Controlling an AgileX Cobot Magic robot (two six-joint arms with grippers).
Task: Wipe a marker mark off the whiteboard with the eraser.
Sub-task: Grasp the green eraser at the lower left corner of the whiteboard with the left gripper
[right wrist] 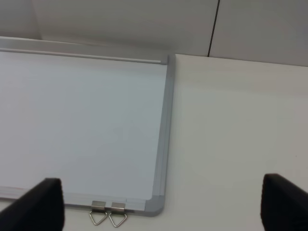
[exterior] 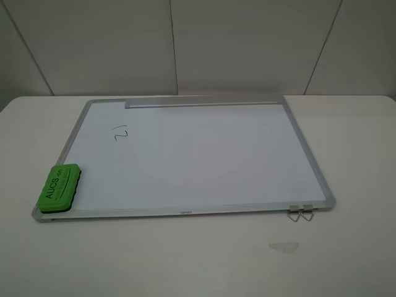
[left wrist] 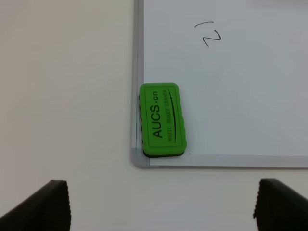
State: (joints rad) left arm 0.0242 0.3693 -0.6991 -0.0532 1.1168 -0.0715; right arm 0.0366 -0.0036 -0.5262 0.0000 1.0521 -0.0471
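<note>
The left gripper (left wrist: 161, 207) stood wide open, its two dark fingers (left wrist: 48, 204) far apart and holding nothing. Just ahead of it, in line with the gap between the fingers but not touching them, lay the small bright green eraser block with dark "AUCS" lettering (left wrist: 162, 120). It rested flat, lettering up, in the corner of the large white whiteboard with the silver-grey metal frame (left wrist: 240, 96) nearest to this gripper, and it lay partly over the frame. Beyond the eraser, farther from the gripper and more toward the inside of the board, was the thin black handwritten marker mark (left wrist: 209, 34), well apart from the eraser.

The right gripper (right wrist: 161, 204) was also spread wide and empty. Ahead of it were only the other near corner of the board and two small metal clips (right wrist: 108, 214).

I judge the eraser to be light and a little soft, probably foam, so it would give slightly and would need no strong squeeze. Its top looked smooth and rounded, so it could slip if taken high up. The best hold seemed to be on the two long sides, at the middle of the length, low but above the dark underside. These sides ran away from the left gripper, so its fingers faced them and could close across the short width. One risk, I think, was that a finger would come down on the raised frame.
</note>
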